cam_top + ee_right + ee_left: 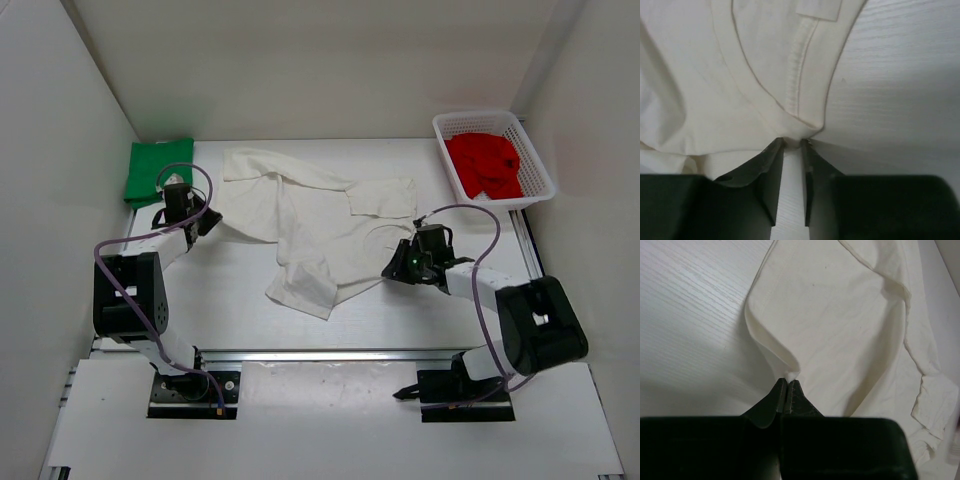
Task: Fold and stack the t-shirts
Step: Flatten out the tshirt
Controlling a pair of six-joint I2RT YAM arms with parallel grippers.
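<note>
you see the off-white shirt (322, 228) spread crumpled on the middle of the table (240, 320), the left gripper (787, 383) clamped on its edge fold, the right gripper (792, 144) pinching near its collar.

The right gripper's (792, 143) jaws stand nearly closed, pinching a puckered edge of the off-white t-shirt (740, 75) by its stitched neckline seam (795, 65). Bare wood-grained worktop (900, 90) shows beside the cloth.
</note>
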